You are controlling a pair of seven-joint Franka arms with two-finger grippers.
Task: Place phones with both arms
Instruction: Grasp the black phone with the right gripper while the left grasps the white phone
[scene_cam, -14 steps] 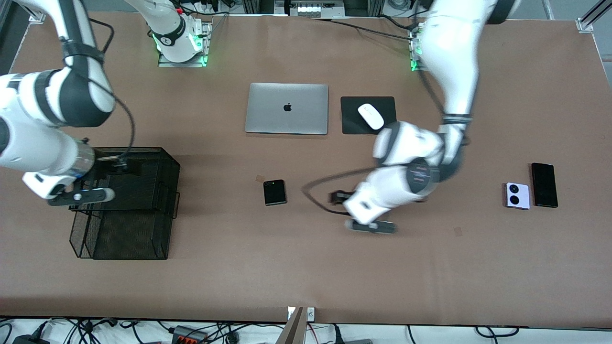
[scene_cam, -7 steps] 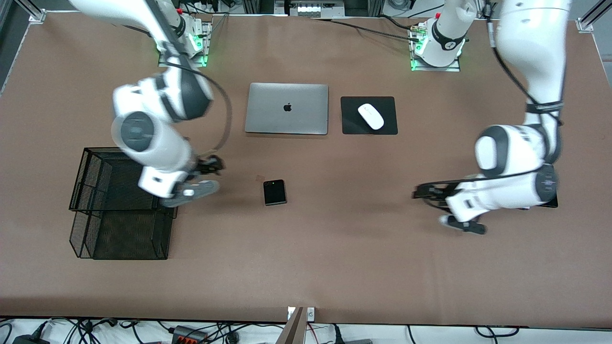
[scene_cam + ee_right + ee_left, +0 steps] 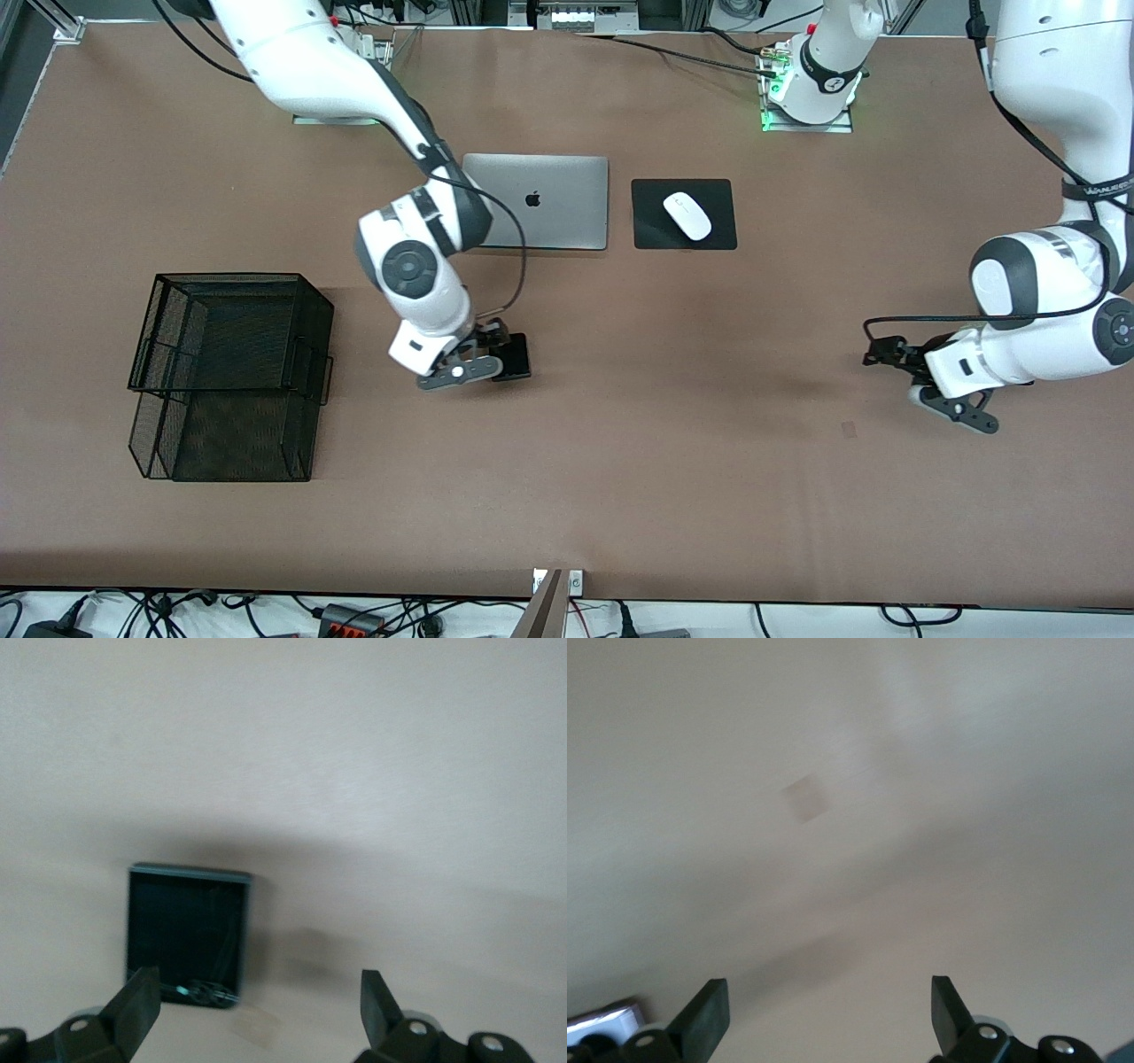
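A small squarish black phone [image 3: 516, 355] lies flat mid-table, and it also shows in the right wrist view [image 3: 188, 935]. My right gripper [image 3: 485, 353] hangs low beside it and is open. The phone lies just off one fingertip [image 3: 135, 1005], not between the fingers. My left gripper [image 3: 890, 356] is open over bare table toward the left arm's end, with nothing between its fingertips [image 3: 709, 1014]. The left arm [image 3: 1036, 310] hides the table beneath it, so no other phone shows in the front view. A pale corner of a flat thing [image 3: 602, 1020] peeks in beside one left finger.
A black wire basket [image 3: 230, 354] stands toward the right arm's end. A closed silver laptop [image 3: 534, 202] and a white mouse [image 3: 687, 215] on a black pad [image 3: 656, 232] lie farther from the front camera. A small tape mark [image 3: 849, 429] sits on the table.
The right arm swung from over the basket to the small black phone. The left arm swung from mid-table to its own end, now covering the spot where two phones lay.
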